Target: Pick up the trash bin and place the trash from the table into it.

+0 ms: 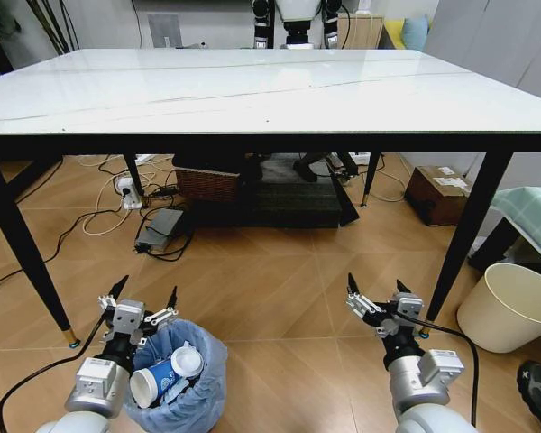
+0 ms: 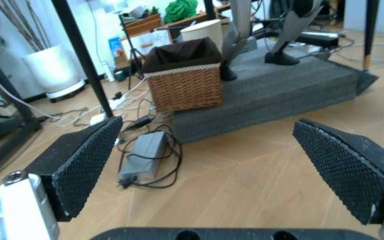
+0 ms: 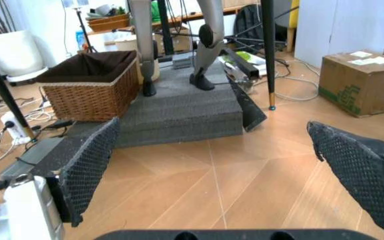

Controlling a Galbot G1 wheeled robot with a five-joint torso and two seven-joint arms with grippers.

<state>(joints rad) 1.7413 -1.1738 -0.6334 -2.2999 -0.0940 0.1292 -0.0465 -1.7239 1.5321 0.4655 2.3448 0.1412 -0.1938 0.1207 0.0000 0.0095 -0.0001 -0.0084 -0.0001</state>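
The trash bin (image 1: 191, 390) with its wrinkly light blue liner stands on the wooden floor at the lower left, in front of the table (image 1: 252, 90). A blue-white paper cup (image 1: 153, 382) and a white round lid (image 1: 187, 361) lie inside it. My left gripper (image 1: 137, 305) is open just left of the bin's rim, holding nothing; its fingers (image 2: 78, 160) stand wide apart in the left wrist view. My right gripper (image 1: 379, 298) is open over bare floor at the lower right. The marble-look tabletop shows no litter.
A white round bucket (image 1: 509, 307) stands at the right by a table leg (image 1: 464, 234). Under the table sit a wicker basket (image 1: 207, 183), a grey foam platform (image 1: 293, 203), a power brick with cables (image 1: 158, 230) and a cardboard box (image 1: 440, 194).
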